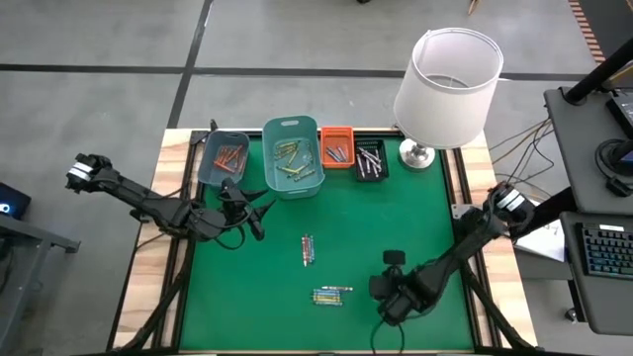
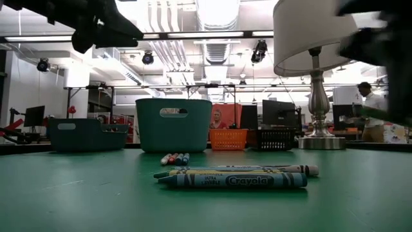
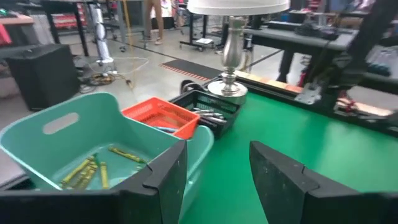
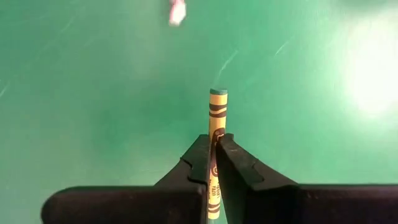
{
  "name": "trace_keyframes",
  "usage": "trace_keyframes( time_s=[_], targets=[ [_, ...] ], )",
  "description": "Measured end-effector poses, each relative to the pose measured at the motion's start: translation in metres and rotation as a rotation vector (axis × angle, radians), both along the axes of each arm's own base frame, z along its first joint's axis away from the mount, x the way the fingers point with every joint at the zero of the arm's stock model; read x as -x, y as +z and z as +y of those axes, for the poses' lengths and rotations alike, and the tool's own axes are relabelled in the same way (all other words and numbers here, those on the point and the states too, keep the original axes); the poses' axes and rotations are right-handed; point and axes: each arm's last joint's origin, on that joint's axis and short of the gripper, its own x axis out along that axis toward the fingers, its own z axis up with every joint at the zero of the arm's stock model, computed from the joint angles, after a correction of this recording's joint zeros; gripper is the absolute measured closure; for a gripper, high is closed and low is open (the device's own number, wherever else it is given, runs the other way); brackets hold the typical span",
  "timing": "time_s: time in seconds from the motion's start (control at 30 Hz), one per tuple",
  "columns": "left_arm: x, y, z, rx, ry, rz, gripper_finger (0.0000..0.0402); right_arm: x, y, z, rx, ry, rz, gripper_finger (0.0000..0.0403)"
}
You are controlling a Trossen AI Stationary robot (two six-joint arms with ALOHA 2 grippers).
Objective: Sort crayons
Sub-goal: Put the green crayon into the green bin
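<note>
Right gripper (image 4: 214, 163) clamped on a yellow-green crayon (image 4: 217, 118), its long axis in line with the fingers, tip pointing away from the wrist over the green worktop (image 1: 415, 213); only the right wrist view clearly shows this grip; the high view shows 2 loose crayon clusters (image 1: 308, 249), (image 1: 331, 295) mid-worktop; left gripper (image 3: 214, 180) apart, empty, just beside the teal bin (image 3: 74, 134) holding yellow-green crayons (image 3: 93, 168).
</note>
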Motion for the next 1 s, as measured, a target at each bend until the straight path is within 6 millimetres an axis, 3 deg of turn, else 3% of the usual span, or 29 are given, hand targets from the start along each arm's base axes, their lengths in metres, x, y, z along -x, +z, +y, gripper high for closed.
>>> trace_keyframes(
  time_s=[0.53,0.8,1.0],
  targets=[
    [0.012,0.006,-0.048,0.135,-0.220,-0.144,0.0244,-0.061,0.041,-0.056,0.166,0.532,-0.395,0.0391],
    [-0.004,0.001,-0.069,0.116,-0.260,-0.206,0.0244,-0.087,0.052,-0.099,0.142,0.686,-0.544,0.0391],
    [-0.016,0.002,-0.078,0.077,-0.263,-0.186,0.0244,-0.102,0.054,-0.136,0.198,0.678,-0.722,0.0391]
  ],
)
